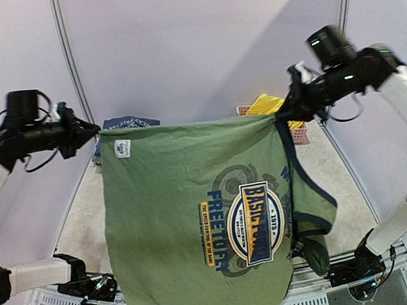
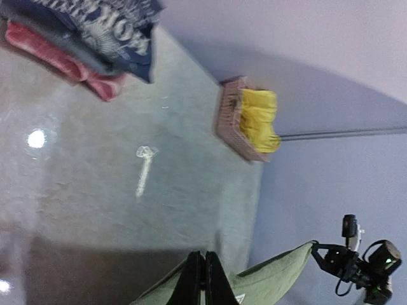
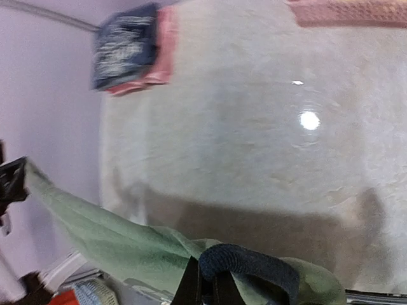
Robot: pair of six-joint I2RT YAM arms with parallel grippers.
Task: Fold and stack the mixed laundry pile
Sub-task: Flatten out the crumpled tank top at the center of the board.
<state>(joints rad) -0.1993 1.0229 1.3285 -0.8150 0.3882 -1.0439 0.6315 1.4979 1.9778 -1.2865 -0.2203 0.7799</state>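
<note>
An olive-green sleeveless shirt (image 1: 187, 216) with a blue-yellow round logo hangs stretched in the air between both arms, well above the table. My left gripper (image 1: 96, 132) is shut on its upper left corner; in the left wrist view the gripper (image 2: 205, 279) pinches the green cloth (image 2: 280, 270). At the upper right corner my right gripper (image 1: 279, 117) is shut on the shirt; in the right wrist view the gripper (image 3: 206, 286) holds it at the dark blue trim (image 3: 254, 264). Bright yellow shorts (image 1: 264, 105) lie in the pink basket (image 1: 298, 133) behind.
A stack of folded clothes, dark blue on pink (image 2: 76, 38), lies at the table's far left. The pink lattice basket (image 2: 230, 121) stands at the far right by the back wall. The grey table top (image 3: 254, 140) spreads under the hanging shirt.
</note>
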